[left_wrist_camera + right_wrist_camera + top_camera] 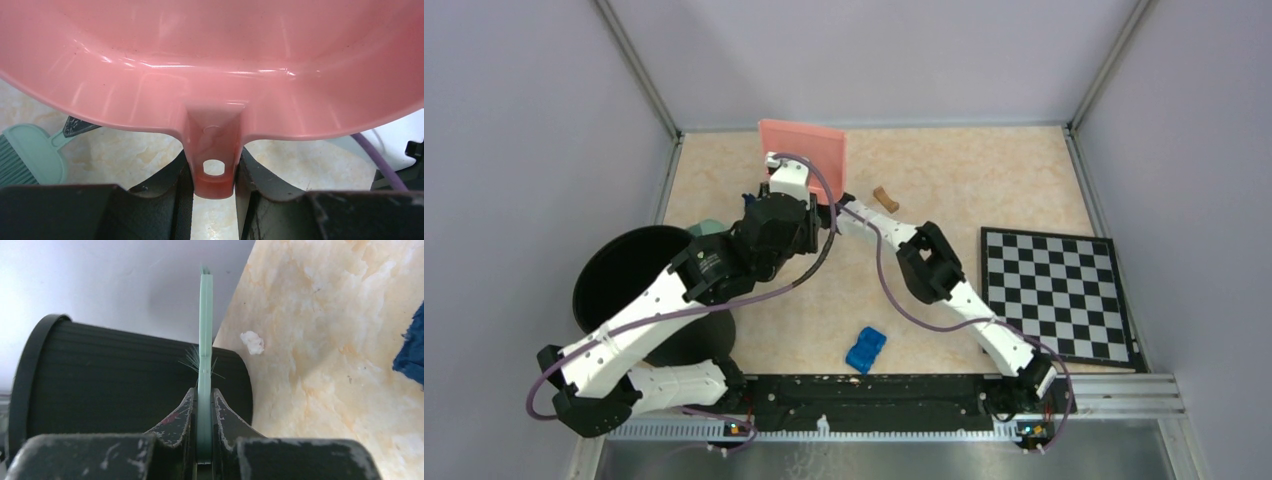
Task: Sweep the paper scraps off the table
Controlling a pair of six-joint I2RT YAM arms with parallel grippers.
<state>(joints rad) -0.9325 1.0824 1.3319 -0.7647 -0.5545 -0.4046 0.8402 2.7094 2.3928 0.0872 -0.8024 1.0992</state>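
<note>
Pretty clearly a robotics lab test cell, not anyone's home. Plain grey-lilac walls (524,150) box in a small table (984,190) inside a bare metal frame (637,70). Two black-and-white arms (639,335) are bolted to a slotted aluminium rail (1114,395) at the near edge, and a chequered board (1054,290) lies flat on the right.

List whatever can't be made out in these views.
Top external: the left arm covers the right gripper and most of the brush.
Left wrist: the dustpan blocks the table ahead, and the top edge cuts off its lip.
Right wrist: the right edge cuts off a dark blue scrap.
Top external: the bin interior is too dark.
</note>
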